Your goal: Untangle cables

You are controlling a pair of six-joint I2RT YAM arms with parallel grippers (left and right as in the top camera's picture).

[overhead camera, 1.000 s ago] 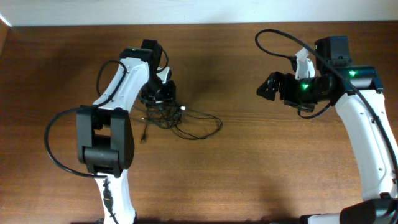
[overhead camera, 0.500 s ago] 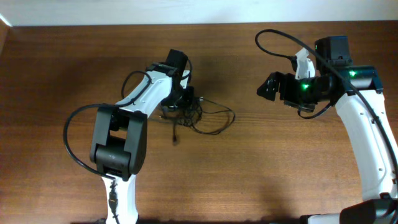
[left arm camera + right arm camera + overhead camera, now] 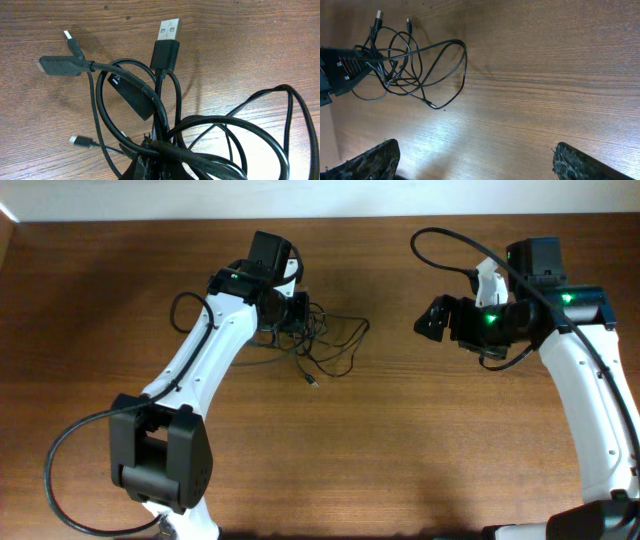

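The cables point(image 3: 330, 345) are a tangle of thin black wires at the table's upper middle, with one plug end trailing at the front point(image 3: 313, 383). My left gripper point(image 3: 298, 313) is shut on the knot's left side. In the left wrist view the jaws point(image 3: 160, 165) pinch several strands, and a USB plug point(image 3: 169, 30) and smaller connectors point(image 3: 60, 65) fan out beyond them. My right gripper point(image 3: 428, 318) hovers to the right of the tangle, apart from it. It is open, with its fingertips point(image 3: 375, 159) wide apart over bare wood, and the cables point(image 3: 415, 65) lie ahead at upper left.
The brown wooden table point(image 3: 400, 450) runs to a pale wall edge at the back point(image 3: 320, 200). Thicker black arm cables loop beside the left arm point(image 3: 75, 440) and above the right arm point(image 3: 445, 240).
My left gripper has moved a little right and toward the back of the table and shut on the tangle. The right arm has stayed put.
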